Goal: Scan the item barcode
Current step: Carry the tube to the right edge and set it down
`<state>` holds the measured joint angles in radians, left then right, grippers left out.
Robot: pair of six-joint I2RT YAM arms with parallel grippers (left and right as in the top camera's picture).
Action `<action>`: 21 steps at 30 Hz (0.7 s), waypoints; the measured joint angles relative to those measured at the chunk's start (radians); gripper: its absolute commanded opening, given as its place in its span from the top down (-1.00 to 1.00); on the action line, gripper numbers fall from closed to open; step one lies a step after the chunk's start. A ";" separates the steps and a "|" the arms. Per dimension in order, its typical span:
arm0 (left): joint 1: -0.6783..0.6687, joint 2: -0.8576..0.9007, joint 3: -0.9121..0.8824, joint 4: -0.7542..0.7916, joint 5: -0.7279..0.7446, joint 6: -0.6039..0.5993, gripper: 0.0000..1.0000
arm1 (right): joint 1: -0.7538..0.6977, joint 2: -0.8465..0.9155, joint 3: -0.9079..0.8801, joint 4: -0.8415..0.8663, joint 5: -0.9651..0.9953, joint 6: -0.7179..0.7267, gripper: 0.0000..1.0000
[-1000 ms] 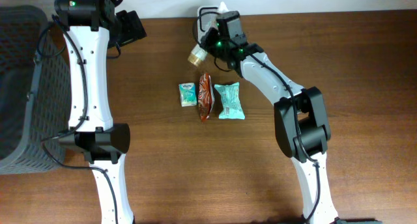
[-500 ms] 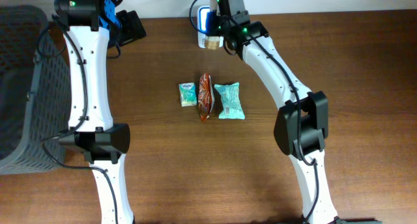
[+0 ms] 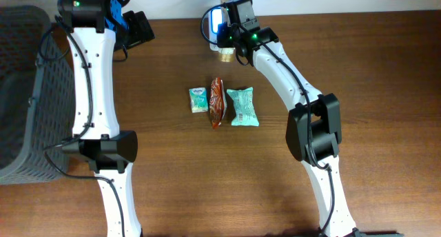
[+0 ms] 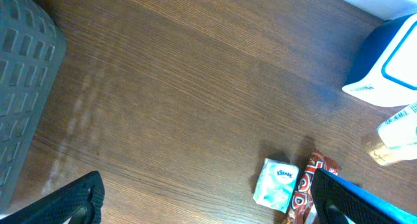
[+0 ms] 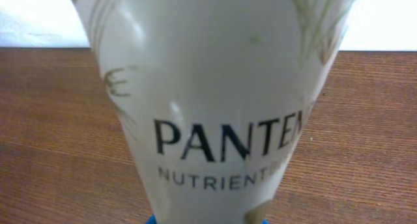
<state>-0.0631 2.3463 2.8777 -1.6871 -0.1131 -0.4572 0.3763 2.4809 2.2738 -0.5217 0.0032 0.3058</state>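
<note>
**Fig.** L to R, relative to scanner (image 3: 216,20):
- Grey basket (image 3: 21,92) at far-L table (image 3: 386,92) edge.
- Left gripper (image 3: 141,28) well L of scanner, jaws spread wide, empty.
- Tissue pack (image 3: 198,99), brown snack (image 3: 217,101) and teal pack (image 3: 242,107) in a row near scanner's front.
- Right gripper (image 3: 229,44) clamped on Pantene bottle (image 3: 225,56), just beside scanner at back edge.
- Open wood R of scanner.

Only the right wrist view shows the bottle's lettering (image 5: 215,107). The left wrist view alone reads "Kleenex" on the tissue pack (image 4: 277,183).
</note>
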 measured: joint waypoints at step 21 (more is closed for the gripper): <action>0.000 0.000 0.000 0.000 0.000 0.000 -0.98 | -0.830 -0.111 0.000 -0.578 0.090 0.193 0.92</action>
<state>-0.0631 2.3463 2.8777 -1.6871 -0.1131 -0.4568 -0.4538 2.3703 2.2742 -1.1000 0.0937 0.4988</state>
